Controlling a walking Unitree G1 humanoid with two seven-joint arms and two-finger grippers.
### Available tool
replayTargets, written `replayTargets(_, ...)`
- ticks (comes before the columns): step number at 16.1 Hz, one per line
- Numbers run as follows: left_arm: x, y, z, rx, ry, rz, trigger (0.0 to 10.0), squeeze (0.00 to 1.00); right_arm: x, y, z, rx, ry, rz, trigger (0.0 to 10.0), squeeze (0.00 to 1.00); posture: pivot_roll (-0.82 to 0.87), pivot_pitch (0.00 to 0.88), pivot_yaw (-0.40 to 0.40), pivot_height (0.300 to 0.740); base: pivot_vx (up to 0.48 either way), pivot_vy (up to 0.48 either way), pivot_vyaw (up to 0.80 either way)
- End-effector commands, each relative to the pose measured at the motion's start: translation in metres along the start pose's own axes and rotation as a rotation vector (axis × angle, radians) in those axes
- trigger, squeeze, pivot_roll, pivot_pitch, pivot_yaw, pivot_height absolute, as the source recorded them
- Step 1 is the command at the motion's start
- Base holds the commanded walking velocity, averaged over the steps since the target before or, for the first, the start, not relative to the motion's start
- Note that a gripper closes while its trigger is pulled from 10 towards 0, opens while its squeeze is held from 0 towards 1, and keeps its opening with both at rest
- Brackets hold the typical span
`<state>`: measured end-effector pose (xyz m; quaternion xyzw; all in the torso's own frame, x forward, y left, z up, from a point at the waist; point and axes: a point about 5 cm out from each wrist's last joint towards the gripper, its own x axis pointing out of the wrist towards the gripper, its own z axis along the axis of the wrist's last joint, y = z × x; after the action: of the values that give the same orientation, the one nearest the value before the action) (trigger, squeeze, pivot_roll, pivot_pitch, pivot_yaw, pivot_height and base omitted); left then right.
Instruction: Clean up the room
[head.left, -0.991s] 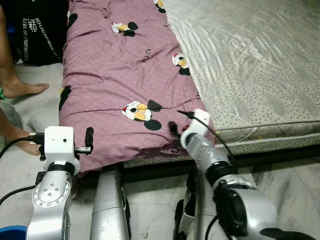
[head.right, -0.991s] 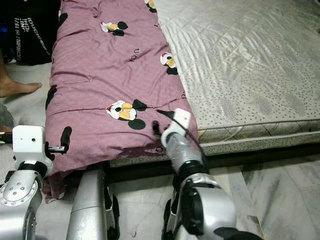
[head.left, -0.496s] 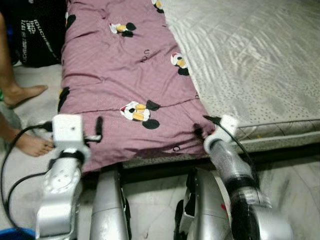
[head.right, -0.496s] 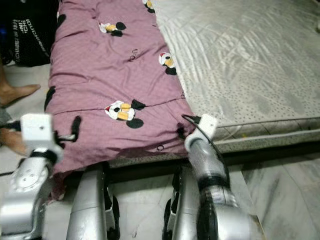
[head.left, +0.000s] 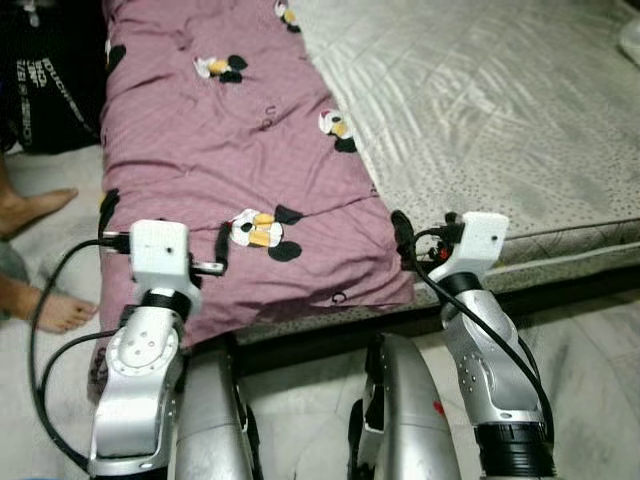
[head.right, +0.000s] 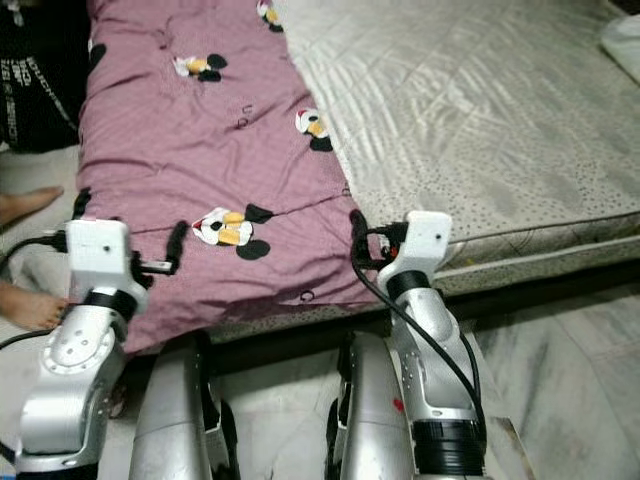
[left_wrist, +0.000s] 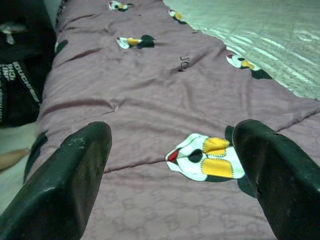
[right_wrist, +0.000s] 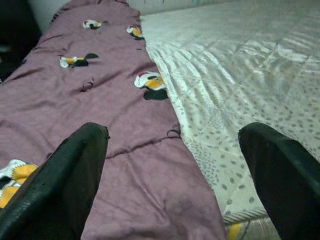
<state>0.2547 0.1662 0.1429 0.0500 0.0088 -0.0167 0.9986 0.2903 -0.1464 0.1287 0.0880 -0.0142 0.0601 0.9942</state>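
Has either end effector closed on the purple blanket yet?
No: both wrist views show the left end effector and the right end effector with fingers spread wide above the purple blanket, gripping nothing.

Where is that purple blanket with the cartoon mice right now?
The purple blanket lies folded along the left side of the bare mattress, its near end at the bed's edge, just ahead of the left gripper and right gripper.

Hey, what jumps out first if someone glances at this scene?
A mauve quilt printed with cartoon mice lies folded lengthwise along the left side of a pale grey quilted mattress. The left gripper and right gripper hover open over its near end, and a person's bare feet stand at far left.
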Motion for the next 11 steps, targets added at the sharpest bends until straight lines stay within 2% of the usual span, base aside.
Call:
replayTargets(1, -0.002, 0.000, -0.007, -0.003, 0.019, -0.003, 10.0, 0.00, -0.003, 0.001, 0.003, -0.011, -0.004, 0.003, 10.0, 0.00, -0.02, 0.038, -0.020, 0.603, 0.000, 0.000, 0.00)
replayTargets(3, 0.002, -0.001, -0.022, 0.000, 0.043, -0.001, 10.0, 0.00, -0.004, 0.001, 0.005, -0.011, -0.004, 0.007, 10.0, 0.00, -0.04, 0.000, -0.015, 0.628, 0.000, 0.000, 0.00)
replayTargets(4, 0.007, -0.002, -0.025, -0.024, 0.050, 0.015, 10.0, 0.00, -0.004, 0.001, 0.008, -0.011, -0.010, 0.006, 10.0, 0.00, -0.05, 0.000, -0.013, 0.638, 0.000, 0.000, 0.00)
replayTargets(6, 0.016, -0.012, -0.021, -0.037, 0.021, -0.009, 10.0, 0.00, -0.001, 0.000, 0.013, -0.012, -0.018, 0.004, 10.0, 0.00, -0.05, 0.000, -0.013, 0.663, 0.000, 0.000, 0.00)
replayTargets(11, 0.018, -0.013, -0.026, -0.047, 0.022, -0.022, 10.0, 0.00, -0.001, 0.000, 0.012, -0.016, -0.014, 0.003, 10.0, 0.00, -0.05, 0.000, -0.011, 0.718, 0.000, 0.000, 0.00)
